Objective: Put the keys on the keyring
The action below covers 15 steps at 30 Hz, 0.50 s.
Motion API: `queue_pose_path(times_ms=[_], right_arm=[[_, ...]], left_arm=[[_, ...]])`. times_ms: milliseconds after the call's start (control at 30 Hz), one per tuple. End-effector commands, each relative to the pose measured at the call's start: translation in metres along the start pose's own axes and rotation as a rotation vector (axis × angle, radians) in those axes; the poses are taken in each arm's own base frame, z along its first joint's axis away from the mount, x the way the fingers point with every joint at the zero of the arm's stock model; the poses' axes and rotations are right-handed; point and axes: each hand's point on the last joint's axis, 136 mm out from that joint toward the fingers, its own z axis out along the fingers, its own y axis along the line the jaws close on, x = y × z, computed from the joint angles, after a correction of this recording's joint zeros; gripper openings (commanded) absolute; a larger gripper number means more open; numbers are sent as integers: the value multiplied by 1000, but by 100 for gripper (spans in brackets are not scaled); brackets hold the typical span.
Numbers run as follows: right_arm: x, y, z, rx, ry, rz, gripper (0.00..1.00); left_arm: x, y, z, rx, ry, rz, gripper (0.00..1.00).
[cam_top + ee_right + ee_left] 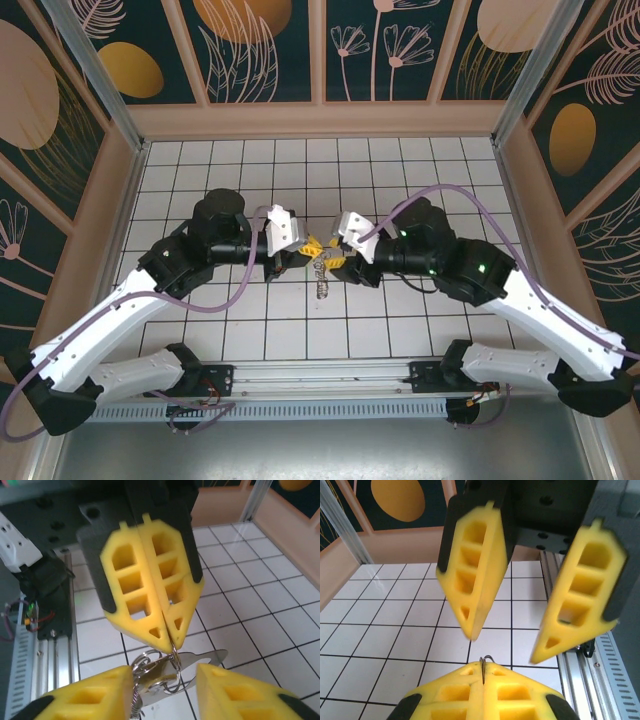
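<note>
Yellow-padded left claw [483, 672] clenches the thin grey metal keyring [174, 652] above the white tiled worktop [250, 625], apparently steadying it; small silvery keys [202, 657] dangle just beneath, between the released right claw [162, 677].

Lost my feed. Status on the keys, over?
Left gripper shut on keyring. Right gripper open, facing it. Silver key at keyring. Nothing blocking.
</note>
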Motion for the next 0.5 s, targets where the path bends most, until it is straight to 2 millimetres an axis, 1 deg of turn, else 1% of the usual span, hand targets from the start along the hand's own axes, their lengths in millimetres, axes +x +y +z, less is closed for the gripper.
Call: queue_pose_path(times_ms=[0,100,167,367,467], right_arm=[[-20,-1,-12,21,-129,42,44],[-19,-7,-21,52,-180,99,51],[-16,-11,-26,56,-208,143,54],[-12,-7,-40,4,-283,203,54],[-10,4,-44,-62,-313,205,54]], left_arm=[[-25,1,-4,-8,-113,24,0],[-31,1,-6,-14,-158,25,0],[-36,0,-10,-22,-195,30,0],[-48,-8,-20,-10,-269,42,0],[-52,-13,-24,7,-289,43,0]])
